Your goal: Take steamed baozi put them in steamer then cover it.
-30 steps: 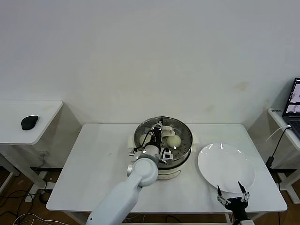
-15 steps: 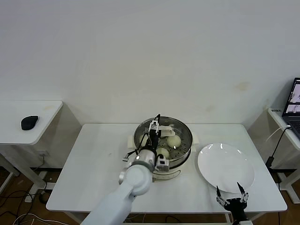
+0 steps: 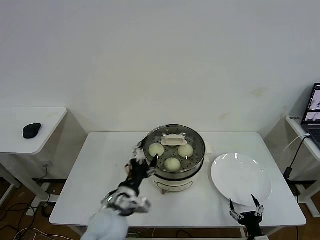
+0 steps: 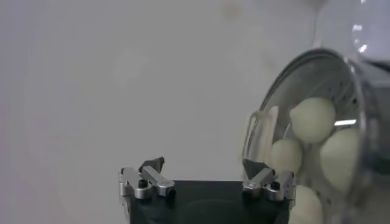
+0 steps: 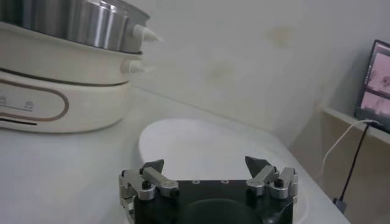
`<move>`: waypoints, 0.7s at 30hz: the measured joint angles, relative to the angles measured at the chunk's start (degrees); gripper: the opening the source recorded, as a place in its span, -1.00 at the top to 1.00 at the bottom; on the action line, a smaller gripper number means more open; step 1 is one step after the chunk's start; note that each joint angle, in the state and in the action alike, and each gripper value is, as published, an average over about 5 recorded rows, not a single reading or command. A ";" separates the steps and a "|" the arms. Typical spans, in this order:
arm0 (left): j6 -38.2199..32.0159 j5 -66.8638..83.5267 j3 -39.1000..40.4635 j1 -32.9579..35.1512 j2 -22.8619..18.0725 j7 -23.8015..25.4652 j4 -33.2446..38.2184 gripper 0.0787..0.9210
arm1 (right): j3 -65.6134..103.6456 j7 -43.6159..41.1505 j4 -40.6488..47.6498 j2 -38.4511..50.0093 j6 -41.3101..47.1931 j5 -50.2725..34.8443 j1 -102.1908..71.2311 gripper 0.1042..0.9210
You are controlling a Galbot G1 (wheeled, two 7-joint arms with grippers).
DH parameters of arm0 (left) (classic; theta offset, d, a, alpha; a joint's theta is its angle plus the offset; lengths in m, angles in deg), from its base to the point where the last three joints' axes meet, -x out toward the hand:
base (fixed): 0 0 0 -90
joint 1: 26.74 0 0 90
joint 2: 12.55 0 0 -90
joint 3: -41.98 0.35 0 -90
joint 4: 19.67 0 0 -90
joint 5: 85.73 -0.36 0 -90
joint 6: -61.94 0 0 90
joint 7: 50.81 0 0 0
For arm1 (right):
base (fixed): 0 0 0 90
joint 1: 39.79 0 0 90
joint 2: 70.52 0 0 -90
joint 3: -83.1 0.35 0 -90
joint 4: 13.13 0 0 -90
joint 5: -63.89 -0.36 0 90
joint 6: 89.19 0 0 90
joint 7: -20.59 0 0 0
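Note:
The steamer (image 3: 165,183) stands mid-table on its cream base. The glass cover (image 3: 195,141) lies on it, its cream handle (image 3: 173,140) at the centre. Three baozi (image 3: 172,163) show through the glass; a fourth is not visible in the head view. My left gripper (image 3: 143,159) is open and empty, just off the steamer's front-left side. The left wrist view shows its open gripper (image 4: 204,173) beside the covered steamer (image 4: 359,91), with several baozi (image 4: 312,119) inside. My right gripper (image 3: 245,210) is open and empty at the table's front right, also seen in the right wrist view (image 5: 204,167).
A flat white plate (image 3: 241,178) lies to the right of the steamer and shows in the right wrist view (image 5: 201,143), just ahead of the gripper. A side table with a black mouse (image 3: 31,130) stands at the far left. A laptop (image 3: 313,112) is at the far right.
My left gripper has let go of the cover's handle and drawn back to the front left. The cover now rests on the steamer. The right arm has hardly moved.

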 measured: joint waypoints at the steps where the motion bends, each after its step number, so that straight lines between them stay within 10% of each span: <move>1: -1.95 3.63 -2.11 2.16 0.28 -1.34 0.26 -0.77 | -0.11 0.04 -0.02 0.12 -0.09 -0.15 -0.09 -0.76; 21: -26.16 53.79 -24.12 30.04 -1.05 -15.58 -3.26 -0.77 | -5.02 0.15 -3.10 3.82 -1.09 -5.01 -2.72 -0.76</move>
